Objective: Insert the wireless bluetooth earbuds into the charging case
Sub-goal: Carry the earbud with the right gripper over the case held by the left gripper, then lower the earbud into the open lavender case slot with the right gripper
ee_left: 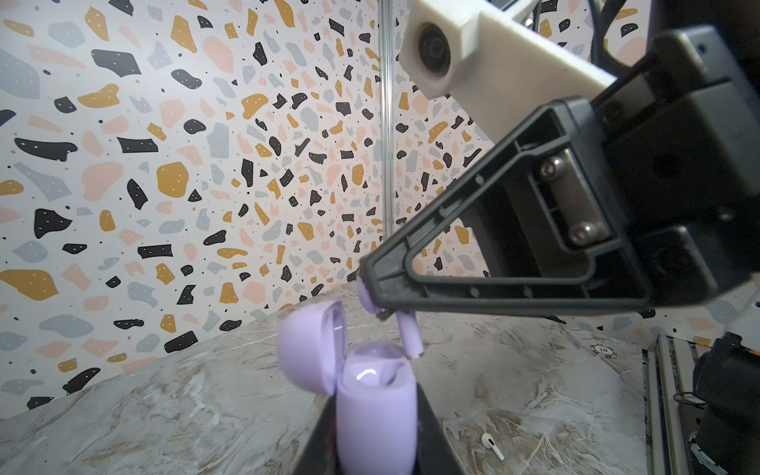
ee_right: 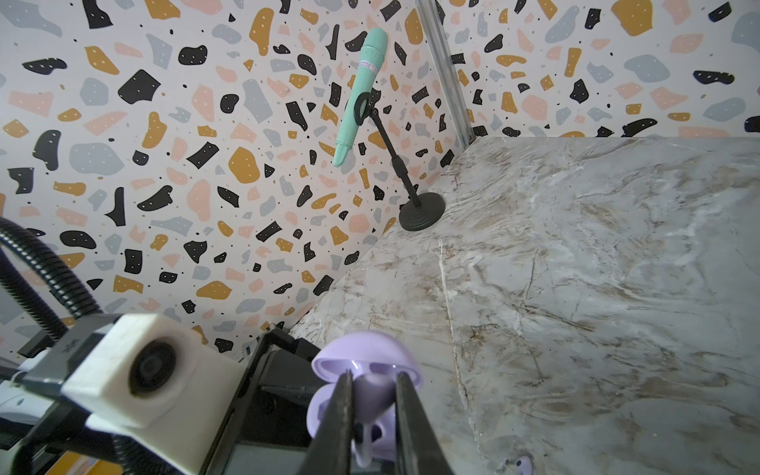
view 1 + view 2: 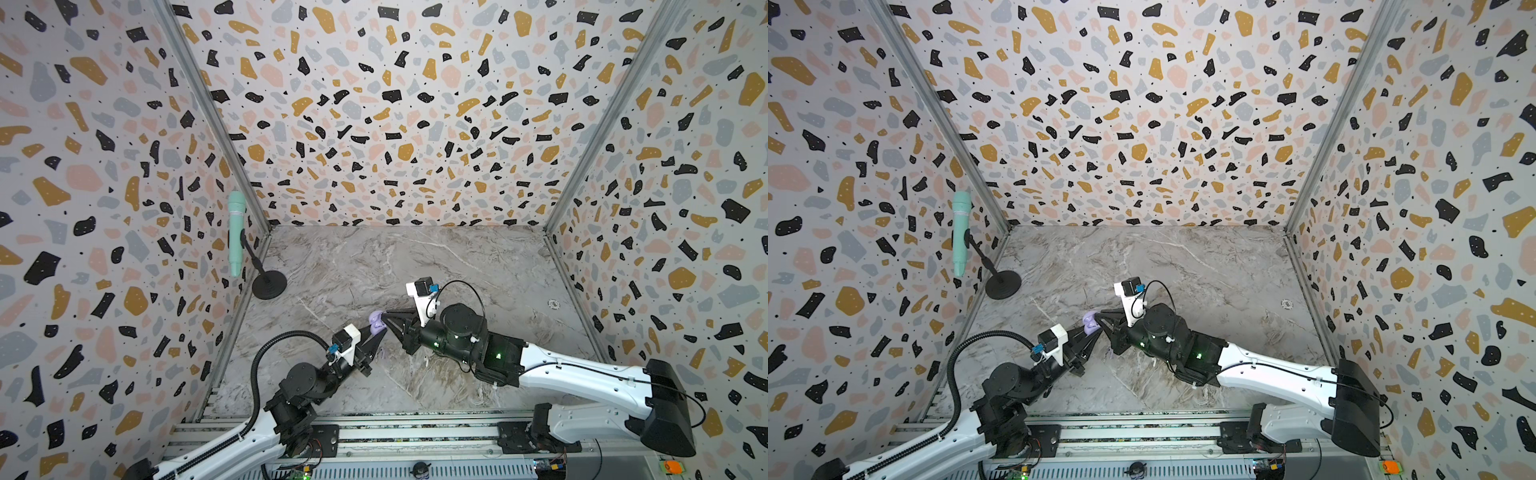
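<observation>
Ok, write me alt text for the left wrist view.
The right gripper holds a lavender earbud, stem down, just above the open lavender charging case, which the left gripper grips from both sides. A white earbud lies loose on the marble table nearby.

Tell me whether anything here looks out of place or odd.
A white earbud lies loose on the table, though the only case in view is lavender. A small round chip sits alone near the right wall. A mint microphone stands in the far left corner, unrelated to earbuds.
</observation>
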Motion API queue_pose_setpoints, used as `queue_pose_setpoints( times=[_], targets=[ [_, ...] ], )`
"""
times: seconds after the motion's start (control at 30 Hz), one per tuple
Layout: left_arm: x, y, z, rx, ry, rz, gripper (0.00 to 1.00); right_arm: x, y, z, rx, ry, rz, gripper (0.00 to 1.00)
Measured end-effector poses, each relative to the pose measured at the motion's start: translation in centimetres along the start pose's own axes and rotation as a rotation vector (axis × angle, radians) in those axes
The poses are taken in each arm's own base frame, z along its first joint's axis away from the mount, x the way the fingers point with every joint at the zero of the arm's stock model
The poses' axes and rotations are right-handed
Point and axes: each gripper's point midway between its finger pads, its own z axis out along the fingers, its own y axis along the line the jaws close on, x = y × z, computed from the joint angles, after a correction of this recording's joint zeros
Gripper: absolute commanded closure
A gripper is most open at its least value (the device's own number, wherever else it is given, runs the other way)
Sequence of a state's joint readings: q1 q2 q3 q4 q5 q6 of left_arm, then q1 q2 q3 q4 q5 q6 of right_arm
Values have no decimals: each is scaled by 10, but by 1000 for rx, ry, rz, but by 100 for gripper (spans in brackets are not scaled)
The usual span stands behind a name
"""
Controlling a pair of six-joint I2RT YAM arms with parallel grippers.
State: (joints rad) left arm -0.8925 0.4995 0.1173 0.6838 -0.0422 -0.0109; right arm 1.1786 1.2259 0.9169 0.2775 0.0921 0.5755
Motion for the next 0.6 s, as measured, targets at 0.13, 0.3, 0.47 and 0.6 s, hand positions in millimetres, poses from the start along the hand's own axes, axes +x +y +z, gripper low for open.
queue_pose_setpoints(
  times=[0.13,0.3,0.47,0.6],
  targets=[
    [0,-1,0,7,-1,1,100,-2,0,0,2,-12,1,84],
    [0,-2,0,8,-1,1,100,-3,-1,0,7,-19,1,84],
    [-1,-1,0,8,-5,1,100,-1,-2,0,10,-14,1,85],
    [-1,-1,-1,8,-5,3,100,0,-1,1,6,-15,0,85]
  ],
)
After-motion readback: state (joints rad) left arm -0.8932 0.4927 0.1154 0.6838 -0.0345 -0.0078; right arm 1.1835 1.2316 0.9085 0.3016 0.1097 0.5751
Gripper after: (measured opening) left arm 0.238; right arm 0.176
